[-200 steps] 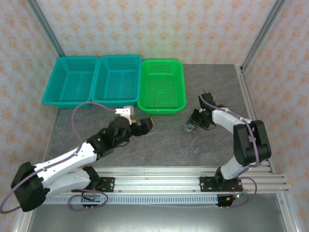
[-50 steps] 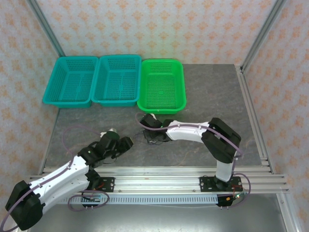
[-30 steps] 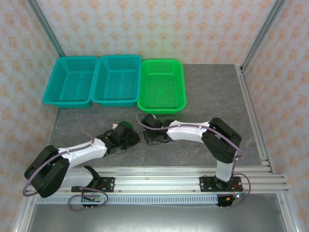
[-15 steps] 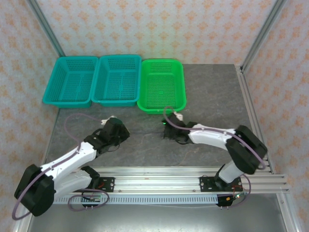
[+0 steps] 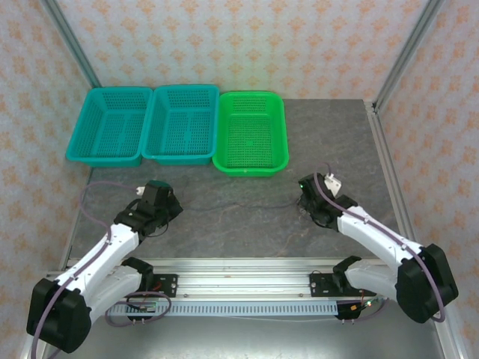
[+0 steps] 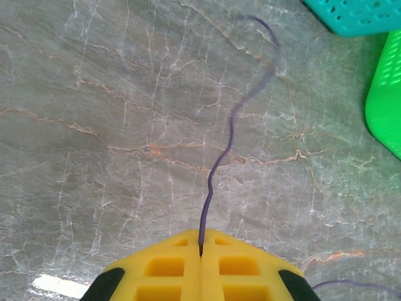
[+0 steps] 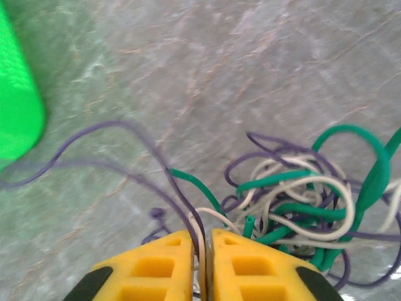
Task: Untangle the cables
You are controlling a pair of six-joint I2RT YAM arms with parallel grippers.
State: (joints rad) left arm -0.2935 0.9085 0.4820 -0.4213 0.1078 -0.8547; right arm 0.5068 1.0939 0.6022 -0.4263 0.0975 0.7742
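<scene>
Top external camera: high behind the arm bases, facing 12 o'clock down over the counter [image 5: 329, 134]. Wrist cameras: close above it, left end effector [image 6: 202, 254] and right end effector [image 7: 202, 257] at 6 o'clock. All three share the green basket [image 5: 251, 133].

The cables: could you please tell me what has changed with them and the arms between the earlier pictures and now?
The grippers met mid-table at the clump, then pulled apart. The left gripper went left, shut on one purple cable. The right gripper went right, pinching the clump, so that cable stretches between them. The baskets stayed put.
</scene>
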